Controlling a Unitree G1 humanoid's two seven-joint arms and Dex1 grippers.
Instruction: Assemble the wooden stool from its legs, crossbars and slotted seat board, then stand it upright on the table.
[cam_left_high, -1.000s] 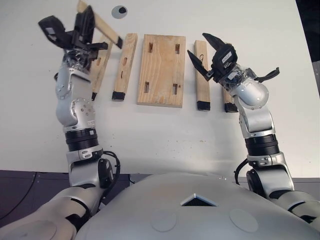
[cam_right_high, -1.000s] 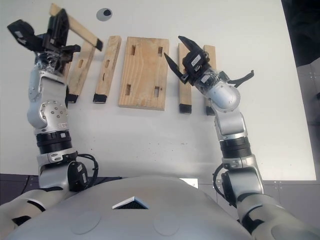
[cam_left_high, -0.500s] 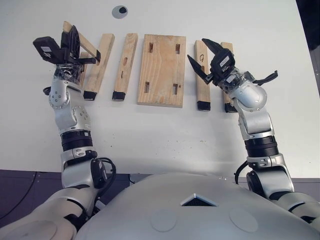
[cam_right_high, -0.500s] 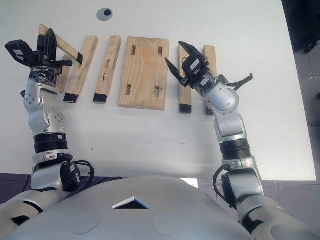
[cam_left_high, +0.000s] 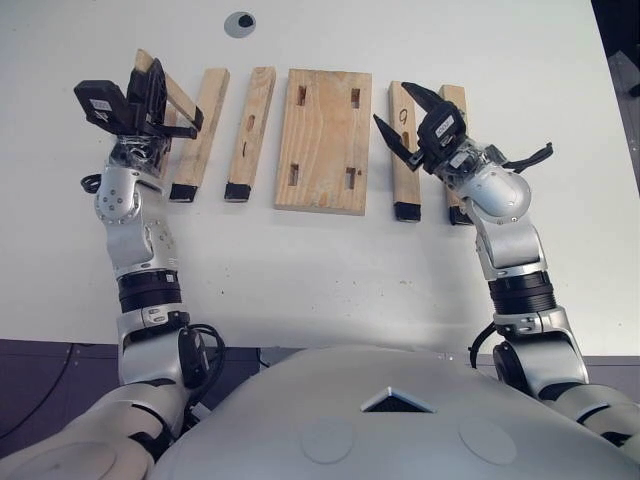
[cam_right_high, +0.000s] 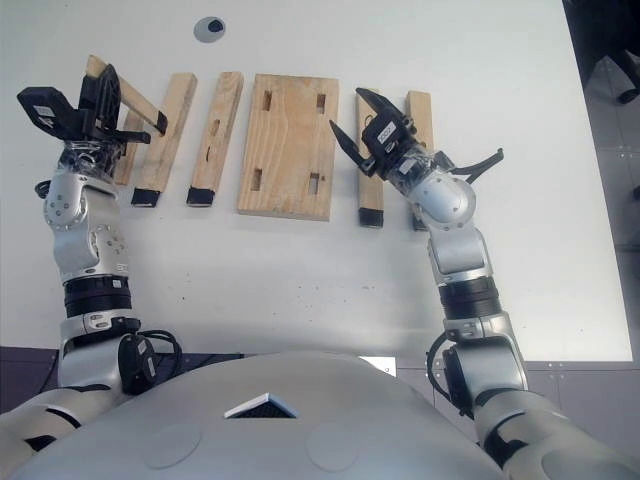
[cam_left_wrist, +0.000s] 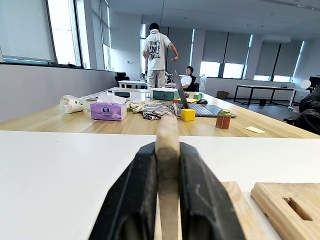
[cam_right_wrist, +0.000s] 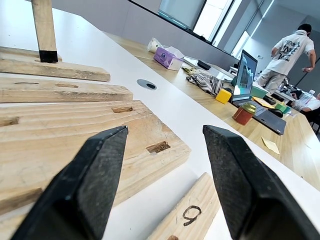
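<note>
Holding a crossbar (cam_left_high: 178, 97) clamped in the left gripper (cam_left_high: 150, 92) above the far-left leg (cam_left_high: 190, 165), right gripper (cam_left_high: 394, 102) spread open over the right-hand leg (cam_left_high: 404, 185) beside the seat board (cam_left_high: 323, 140); wood likely light and stiff, best pinched mid-length across narrow faces.

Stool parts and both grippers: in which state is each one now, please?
left gripper, shut on the wooden bar.
wooden bar, held tilted, not assembled.
right gripper, open, holding nothing.
seat board, lying flat, slots empty.
legs, four lying flat, unassembled.
</note>
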